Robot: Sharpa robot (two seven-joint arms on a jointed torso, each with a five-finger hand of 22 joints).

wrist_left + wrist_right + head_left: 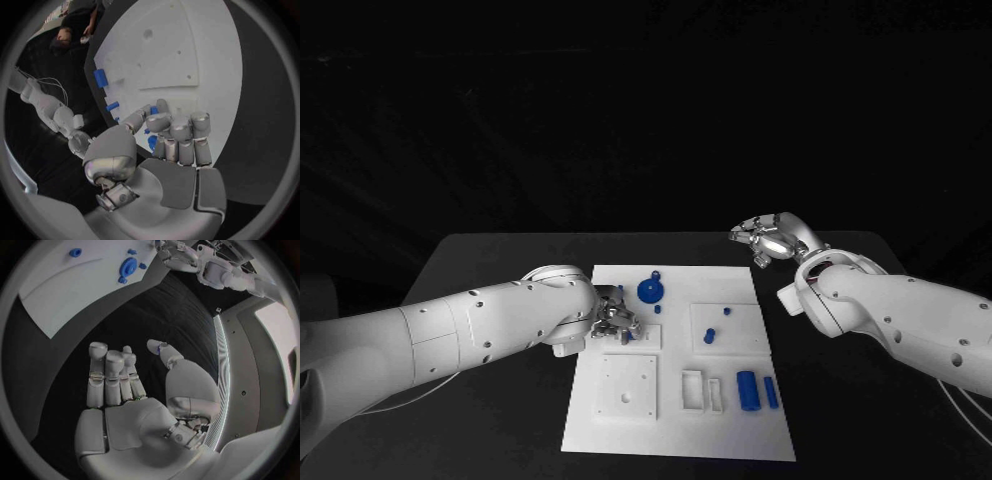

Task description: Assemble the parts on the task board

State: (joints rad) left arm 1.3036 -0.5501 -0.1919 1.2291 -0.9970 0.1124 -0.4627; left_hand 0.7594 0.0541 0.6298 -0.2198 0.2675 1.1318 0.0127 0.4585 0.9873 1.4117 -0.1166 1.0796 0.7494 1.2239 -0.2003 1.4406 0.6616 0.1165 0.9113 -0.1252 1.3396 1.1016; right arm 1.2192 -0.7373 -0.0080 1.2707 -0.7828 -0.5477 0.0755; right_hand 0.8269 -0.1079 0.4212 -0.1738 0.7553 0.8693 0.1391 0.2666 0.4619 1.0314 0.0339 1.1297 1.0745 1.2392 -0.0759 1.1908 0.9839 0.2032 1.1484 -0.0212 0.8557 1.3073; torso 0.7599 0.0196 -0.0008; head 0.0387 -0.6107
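Observation:
The white task board [678, 420] lies mid-table. My left hand [615, 322] is down on its left part beside a raised square plate [627, 387]. In the left wrist view its fingers [178, 135] curl in around a small blue part [152, 142], which they largely hide. A round blue part [651, 291] stands just beyond that hand, with small blue pegs [710, 335] to its right. Two blue cylinders [757, 390] lie at the board's near right. My right hand [769, 238] hovers off the board's far right corner, fingers [107, 377] spread and holding nothing.
Two white open rectangular frames sit between the square plate and the cylinders. Bare black table [502, 270] runs along both sides of the board. The right wrist view shows the board's far corner with the round blue part [129, 265] and my left hand [181, 257].

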